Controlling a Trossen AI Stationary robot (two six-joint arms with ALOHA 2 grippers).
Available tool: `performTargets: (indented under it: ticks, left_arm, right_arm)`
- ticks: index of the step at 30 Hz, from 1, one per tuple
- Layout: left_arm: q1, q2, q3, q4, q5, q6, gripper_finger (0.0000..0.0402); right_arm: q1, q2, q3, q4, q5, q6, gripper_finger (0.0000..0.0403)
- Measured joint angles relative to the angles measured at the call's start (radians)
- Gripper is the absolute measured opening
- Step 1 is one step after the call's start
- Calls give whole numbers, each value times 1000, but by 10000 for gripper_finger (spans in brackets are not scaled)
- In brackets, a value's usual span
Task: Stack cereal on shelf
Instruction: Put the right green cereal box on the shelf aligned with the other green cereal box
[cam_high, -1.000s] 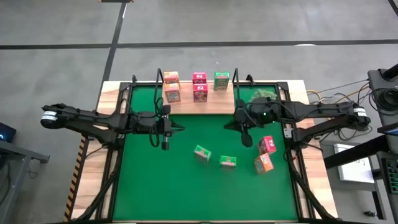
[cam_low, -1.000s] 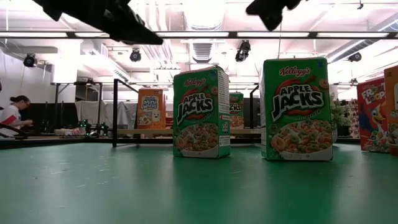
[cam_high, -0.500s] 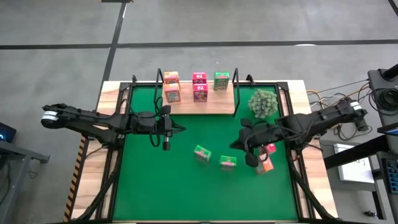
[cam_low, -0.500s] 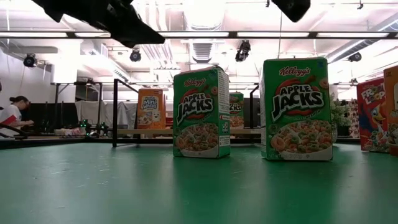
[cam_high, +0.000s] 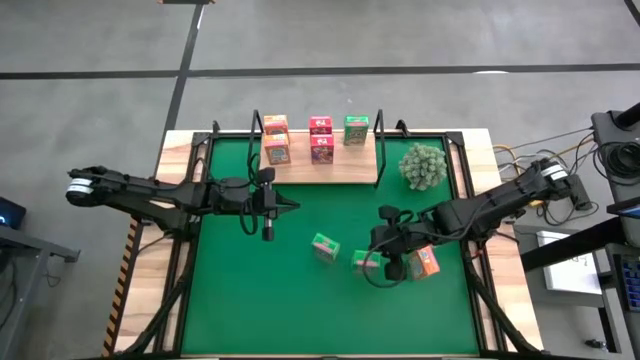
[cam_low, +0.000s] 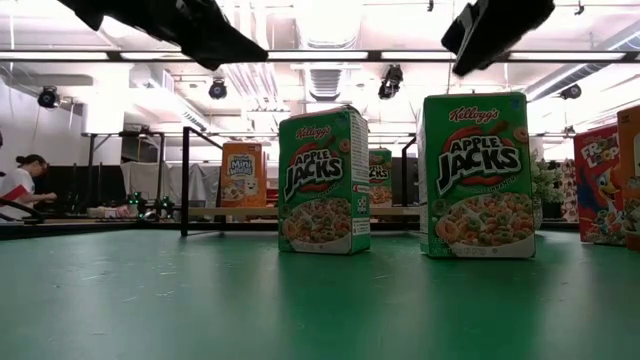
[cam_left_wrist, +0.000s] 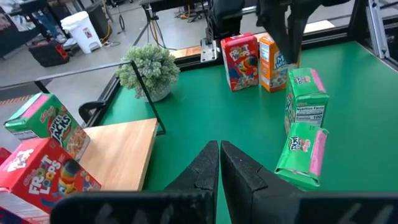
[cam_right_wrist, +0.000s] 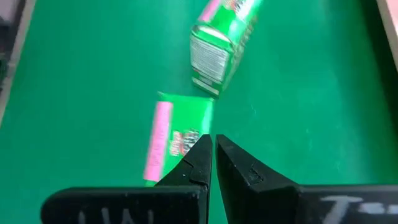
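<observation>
Mat (cam_high: 250, 290) front-left open, two green boxes (cam_high: 325, 246) mid-mat, plant (cam_high: 423, 165) clear of shelf (cam_high: 340, 172) right end

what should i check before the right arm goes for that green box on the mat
1. Right gripper above the nearer green box: ok, it hangs over that box.
2. Right gripper open enough to take a box: not ok, its fingers are shut.
3. Target box standing upright: ok, both green boxes stand on the mat.
4. Space left on the shelf: ok, bare board shows in front of the boxes already there.
5. Left gripper out of the way: ok, shut, over the mat's left part, apart from the boxes.
6. Neighbouring pink box clear of the approach: cannot tell.
</observation>
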Motion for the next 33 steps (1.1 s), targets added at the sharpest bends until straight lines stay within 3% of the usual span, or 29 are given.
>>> performTargets:
  ticks: [7,17,22,27,33]
  left_arm:
    - [0,0,0,-1,0,22,0]
    - [0,0,0,-1,0,48,0]
    - [1,0,0,2,0,49,0]
    - [1,0,0,1,-1,49,0]
    - [1,0,0,1,-1,49,0]
  right_arm:
    - [0,20,0,-5,9,30,48]
    - [1,53,4,33,-1,133,208]
    - [3,130,57,-16,-54,131,266]
    - [5,227,161,-169,-54,127,285]
    - [5,324,255,-306,-55,114,261]
